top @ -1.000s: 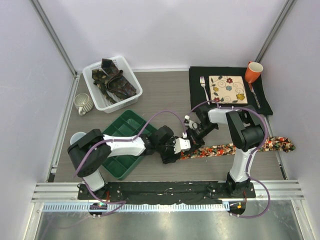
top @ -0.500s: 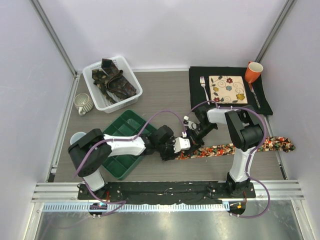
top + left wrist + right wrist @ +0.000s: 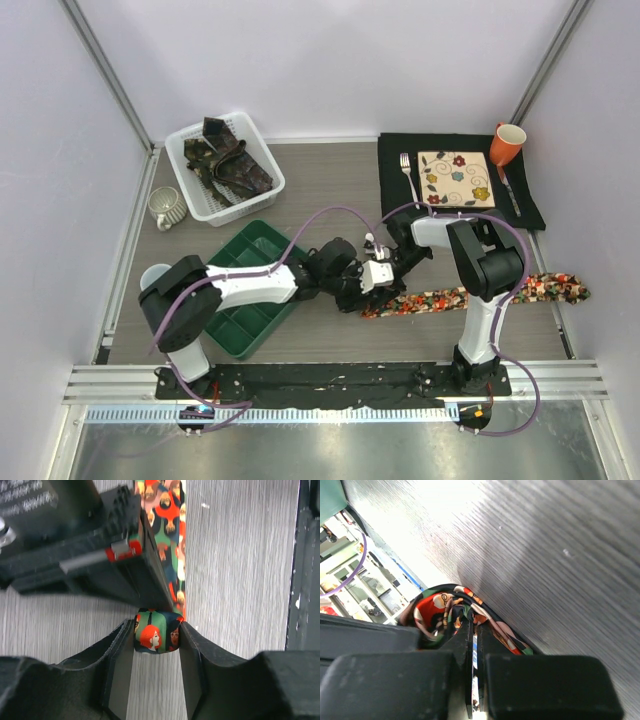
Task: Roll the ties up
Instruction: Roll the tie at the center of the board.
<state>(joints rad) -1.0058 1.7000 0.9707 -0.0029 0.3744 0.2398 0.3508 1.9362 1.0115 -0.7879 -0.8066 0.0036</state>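
top external: floral tie (image 3: 420, 302) lies left-right; left claw (image 3: 157, 637) part open, right claw (image 3: 472, 630) clamps its rolled end.

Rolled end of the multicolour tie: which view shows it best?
Left wrist: the roll sits sharp and centred in the left gripper. Right wrist shows only bunched fabric; top external shows the flat tie, roll hidden.

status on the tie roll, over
Left gripper part open around rolled end of tie. Right gripper pinching it alongside. Rest lies flat on table. Grippers crowded together.
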